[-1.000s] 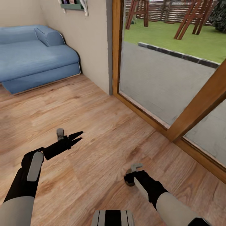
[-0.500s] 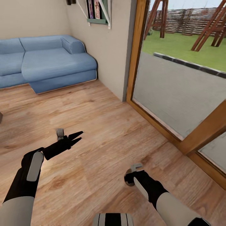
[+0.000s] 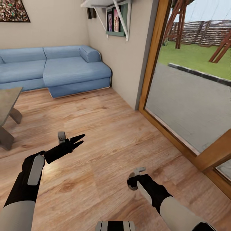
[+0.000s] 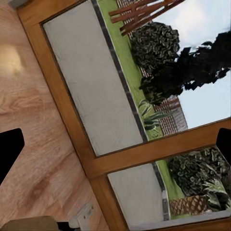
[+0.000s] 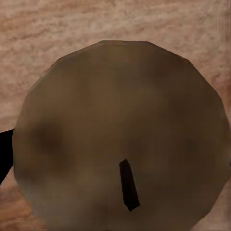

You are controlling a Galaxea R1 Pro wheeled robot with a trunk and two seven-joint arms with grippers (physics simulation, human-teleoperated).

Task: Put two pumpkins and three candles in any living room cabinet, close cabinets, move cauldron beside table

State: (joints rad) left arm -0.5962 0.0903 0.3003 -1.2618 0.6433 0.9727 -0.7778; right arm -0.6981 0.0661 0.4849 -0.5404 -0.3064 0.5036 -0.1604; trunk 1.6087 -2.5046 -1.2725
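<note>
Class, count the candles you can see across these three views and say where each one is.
1: a candle held at the right gripper, above the wooden floor. The other candles may be out of view.

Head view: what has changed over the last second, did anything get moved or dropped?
Only the camera turned, leftward: the sofa slid right in frame, and a corner of the table and a wall picture came in. Both arms kept their pose: left gripper jaws open and empty, right gripper still holding the candle.

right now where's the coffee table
In the head view the table sits at the far left edge, on the wood floor, in front of the blue sofa, ahead of the left gripper.
</note>
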